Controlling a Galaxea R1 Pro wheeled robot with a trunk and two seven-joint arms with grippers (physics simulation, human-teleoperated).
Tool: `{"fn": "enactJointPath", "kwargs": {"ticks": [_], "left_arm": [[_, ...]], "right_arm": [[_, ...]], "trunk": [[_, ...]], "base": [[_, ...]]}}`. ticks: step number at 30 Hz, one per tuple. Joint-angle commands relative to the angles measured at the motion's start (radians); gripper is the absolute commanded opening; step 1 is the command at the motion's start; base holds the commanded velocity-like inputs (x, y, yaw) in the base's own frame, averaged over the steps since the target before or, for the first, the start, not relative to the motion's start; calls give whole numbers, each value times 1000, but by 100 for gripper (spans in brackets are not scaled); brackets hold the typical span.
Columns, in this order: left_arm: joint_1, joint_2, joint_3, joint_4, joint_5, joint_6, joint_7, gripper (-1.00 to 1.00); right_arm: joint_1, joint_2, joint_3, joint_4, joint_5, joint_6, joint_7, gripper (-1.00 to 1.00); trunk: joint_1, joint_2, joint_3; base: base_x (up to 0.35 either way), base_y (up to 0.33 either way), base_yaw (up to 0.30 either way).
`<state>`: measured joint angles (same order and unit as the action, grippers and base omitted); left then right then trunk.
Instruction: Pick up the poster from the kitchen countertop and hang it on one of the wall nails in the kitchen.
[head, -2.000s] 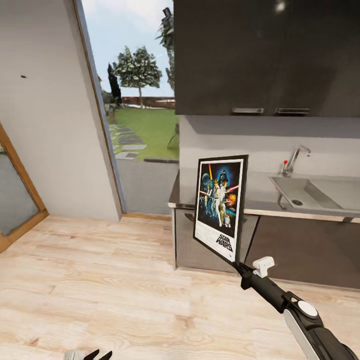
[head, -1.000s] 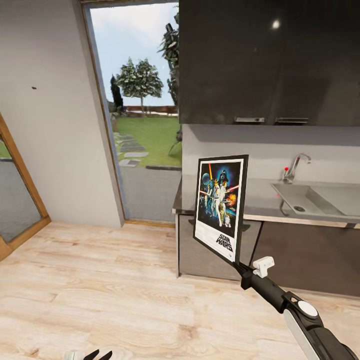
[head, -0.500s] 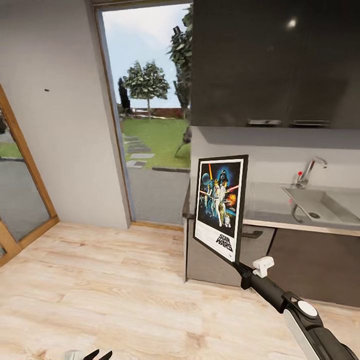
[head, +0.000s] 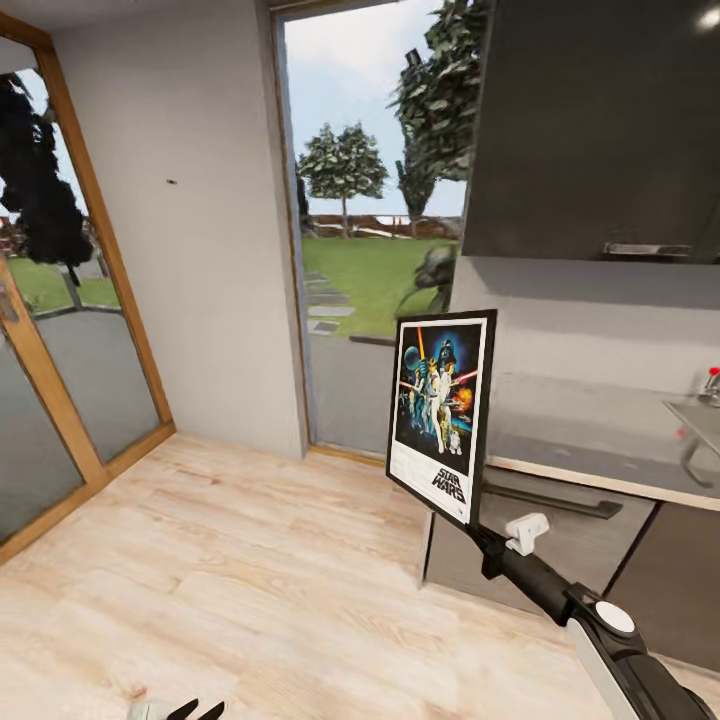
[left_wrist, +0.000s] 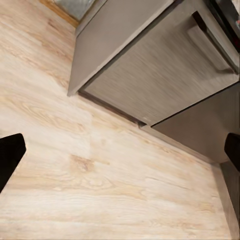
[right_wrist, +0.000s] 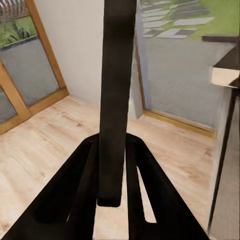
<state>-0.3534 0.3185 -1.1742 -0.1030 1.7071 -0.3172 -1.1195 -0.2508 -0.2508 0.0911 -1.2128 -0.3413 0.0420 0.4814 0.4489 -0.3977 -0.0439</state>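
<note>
Black frame and all, the poster (head: 441, 413) is already off the kitchen countertop (head: 590, 430) and up in the air, so the pickup half looks done. The right gripper (head: 478, 535) is clamped on its lower corner, and in the right wrist view you can see the frame edge (right_wrist: 116, 95) pinched between the two fingers. It's held upright, out in front of the counter's end. What's left is the hanging part: there's a tiny dark nail (head: 171, 182) on the pale grey wall beside the doorway, well apart from the poster, so I'd guess the robot needs to get closer first. The left gripper (left_wrist: 120, 150) hangs low over the wood floor, fingers spread, holding nothing.
</note>
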Motion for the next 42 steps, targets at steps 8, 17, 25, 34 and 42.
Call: {"fn": "enactJointPath", "kwargs": {"ticks": [8,17,25,34,42], "left_arm": [[-1,1,-9,-1,8,-5,1,100],[-1,1,-9,-1,8,-5,1,100],[-1,1,-9,-1,8,-5,1,100],[-1,1,-8,-1,8,-5,0,100],[-1,1,-8,-1,8,-5,0,100]], "right_arm": [[-1,0,1,-1,-13,6,5,-100],[-1,0,1,-1,-13,6,5,-100],[-1,-1,1,-1,-13,6,5,-100],[-1,-1,0,-1,-13,7,5,-100],[-1,-1,1,-1,-13,6,5,-100]], "trunk": [[1,-2,-2],[1,-2,-2],[1,-2,-2],[1,-2,-2],[1,-2,-2]], "base": [[215,235,282],[207,240,282],[206,242,189],[206,243,13],[205,245,0]]}}
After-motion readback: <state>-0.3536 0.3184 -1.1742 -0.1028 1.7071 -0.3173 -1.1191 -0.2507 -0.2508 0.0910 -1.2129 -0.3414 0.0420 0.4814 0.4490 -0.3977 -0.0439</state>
